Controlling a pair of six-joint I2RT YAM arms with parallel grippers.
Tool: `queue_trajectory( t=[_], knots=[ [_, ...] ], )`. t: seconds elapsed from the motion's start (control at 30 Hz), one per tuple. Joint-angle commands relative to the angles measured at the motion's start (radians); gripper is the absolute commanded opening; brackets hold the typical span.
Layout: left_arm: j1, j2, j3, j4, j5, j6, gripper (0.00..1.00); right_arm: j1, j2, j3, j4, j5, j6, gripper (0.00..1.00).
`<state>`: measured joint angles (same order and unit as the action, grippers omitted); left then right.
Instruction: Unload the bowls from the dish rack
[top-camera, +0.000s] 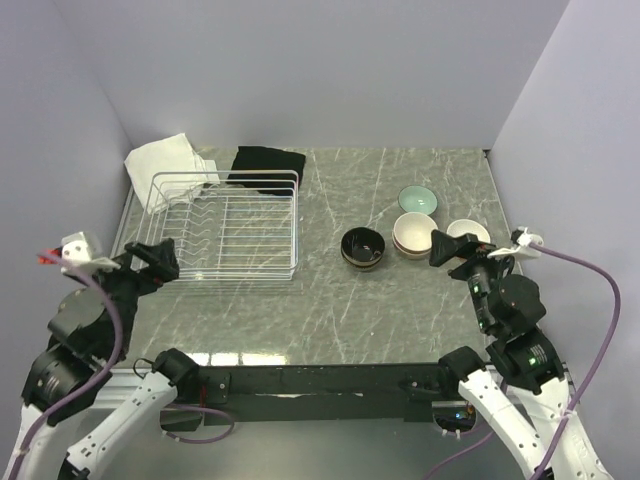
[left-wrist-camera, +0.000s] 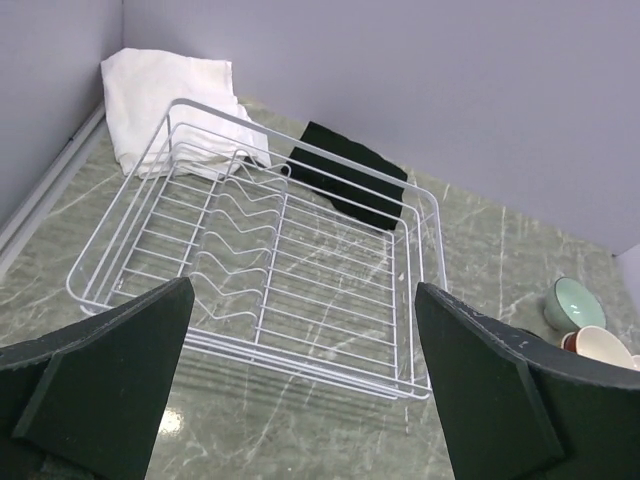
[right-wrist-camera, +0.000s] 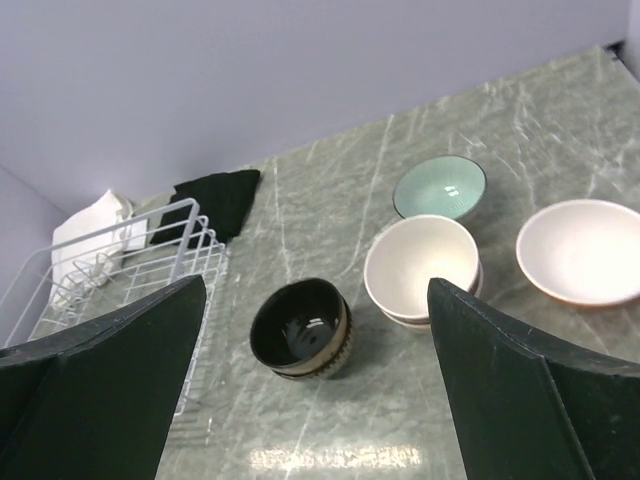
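Observation:
The white wire dish rack (top-camera: 225, 225) stands at the left of the table with no bowls in it; the left wrist view shows its front rim (left-wrist-camera: 250, 352). Four groups of bowls sit right of it: a dark bowl with black inside (top-camera: 363, 248) (right-wrist-camera: 300, 328) stacked on another, a beige stack (top-camera: 413, 234) (right-wrist-camera: 420, 265), a pale teal bowl (top-camera: 417, 201) (right-wrist-camera: 440, 187) and a cream bowl with an orange rim (top-camera: 467, 233) (right-wrist-camera: 585, 250). My left gripper (top-camera: 160, 262) (left-wrist-camera: 302, 290) hovers open near the rack's front left corner. My right gripper (top-camera: 452, 247) (right-wrist-camera: 316, 283) is open and empty, raised beside the cream bowl.
A white cloth (top-camera: 168, 160) lies behind the rack's left corner and a black cloth (top-camera: 268, 165) behind its right. Grey walls close the table on the left, back and right. The rack sits close to the left wall.

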<state>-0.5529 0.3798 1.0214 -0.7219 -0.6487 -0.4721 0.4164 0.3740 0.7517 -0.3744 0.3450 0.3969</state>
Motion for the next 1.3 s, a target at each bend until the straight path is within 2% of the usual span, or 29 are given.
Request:
queue_trajectory(
  t=[0.0,0.23,0.63,1.27],
  knots=[
    [0.004,-0.064,0.028,-0.120,0.014,-0.043,0.99,0.001,-0.067,-0.049,-0.063,0.054,0.026,1.00],
    [0.004,-0.191,0.071,-0.243,0.015,-0.094,0.99,0.002,-0.170,-0.055,-0.141,0.144,0.045,1.00],
    [0.004,-0.309,0.040,-0.261,0.012,-0.195,0.99,0.001,-0.234,-0.121,-0.215,0.164,0.131,1.00],
    [0.004,-0.334,0.049,-0.298,-0.031,-0.237,0.99,0.001,-0.250,-0.121,-0.253,0.212,0.137,1.00]
  ],
)
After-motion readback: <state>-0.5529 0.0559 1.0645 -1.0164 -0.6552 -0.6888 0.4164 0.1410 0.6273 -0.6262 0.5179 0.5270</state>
